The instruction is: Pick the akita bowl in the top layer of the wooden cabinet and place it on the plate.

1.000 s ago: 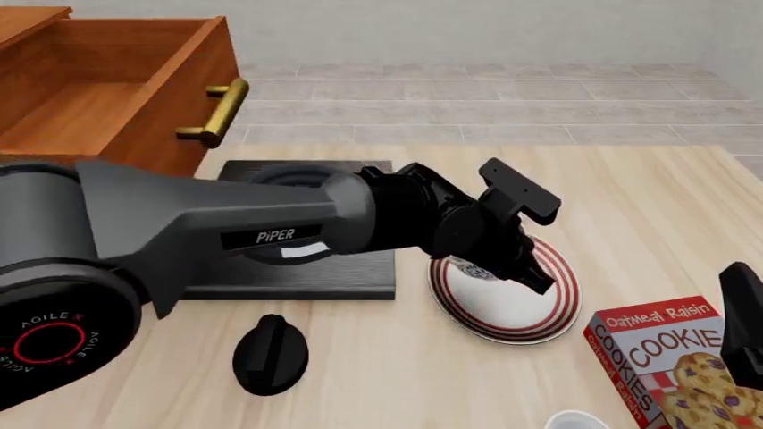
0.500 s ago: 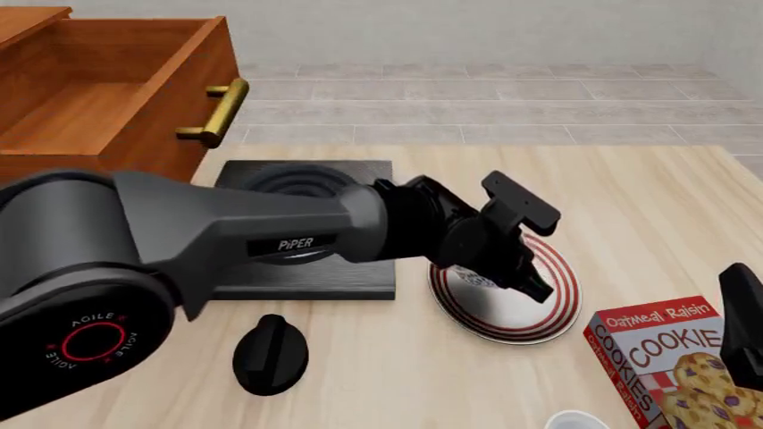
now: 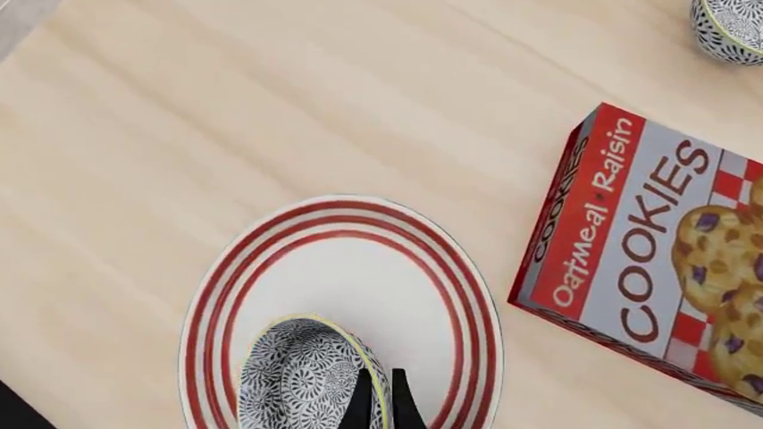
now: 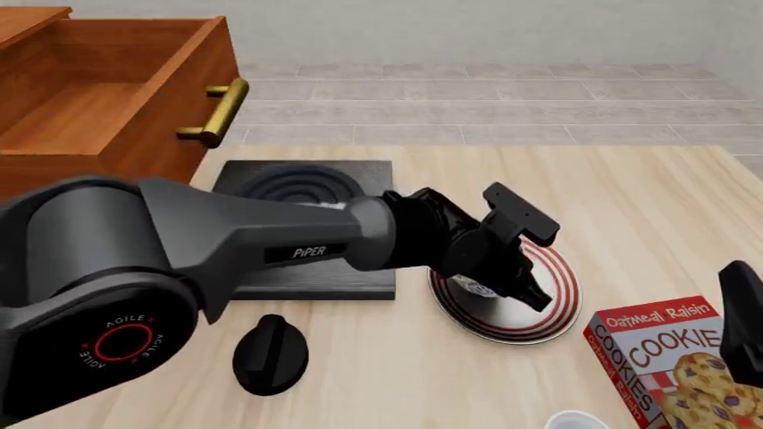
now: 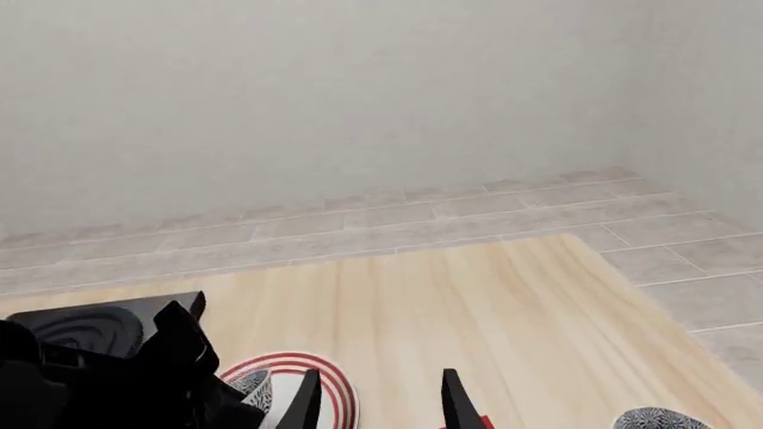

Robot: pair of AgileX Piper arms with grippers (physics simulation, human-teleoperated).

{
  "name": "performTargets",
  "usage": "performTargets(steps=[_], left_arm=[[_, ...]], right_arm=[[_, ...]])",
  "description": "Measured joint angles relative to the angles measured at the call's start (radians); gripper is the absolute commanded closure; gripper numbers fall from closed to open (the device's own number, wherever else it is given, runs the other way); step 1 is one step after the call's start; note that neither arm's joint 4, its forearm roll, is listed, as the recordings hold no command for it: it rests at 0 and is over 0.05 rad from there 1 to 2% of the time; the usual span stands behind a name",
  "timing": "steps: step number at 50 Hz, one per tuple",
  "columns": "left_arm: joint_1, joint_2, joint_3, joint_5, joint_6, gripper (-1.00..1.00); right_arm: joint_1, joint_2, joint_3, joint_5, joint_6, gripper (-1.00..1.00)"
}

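On the pale wooden table point(image 4: 667, 206), left fingers point(image 3: 379, 404) grip the black-and-white patterned akita bowl point(image 3: 307, 380) on the red-ringed plate point(image 3: 346, 268); right fingers point(image 5: 453, 398) spread.

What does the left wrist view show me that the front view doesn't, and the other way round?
Left wrist only: the akita bowl sitting inside the plate's rings, gripped at its rim, and a second patterned bowl beyond the cookie box. Front only: the open top layer of the wooden cabinet, the black stove, a black knob. Both: the plate, the cookie box, the left gripper.
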Motion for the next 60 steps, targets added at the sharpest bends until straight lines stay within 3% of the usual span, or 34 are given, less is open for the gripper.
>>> performTargets(steps=[19, 20, 60], left_arm=[[-0.003, 0.004, 0.004, -0.01, 0.001, 1.0], [-0.004, 0.004, 0.004, -0.01, 0.001, -1.0], [-0.04, -0.039, -0.004, 0.009, -0.01, -1.0]], right_arm=[[-0.001, 0.066, -0.003, -0.063, 0.001, -1.0], [-0.001, 0.066, -0.003, -0.064, 0.001, -1.0], [-0.002, -0.018, 0.001, 0.014, 0.001, -1.0]])
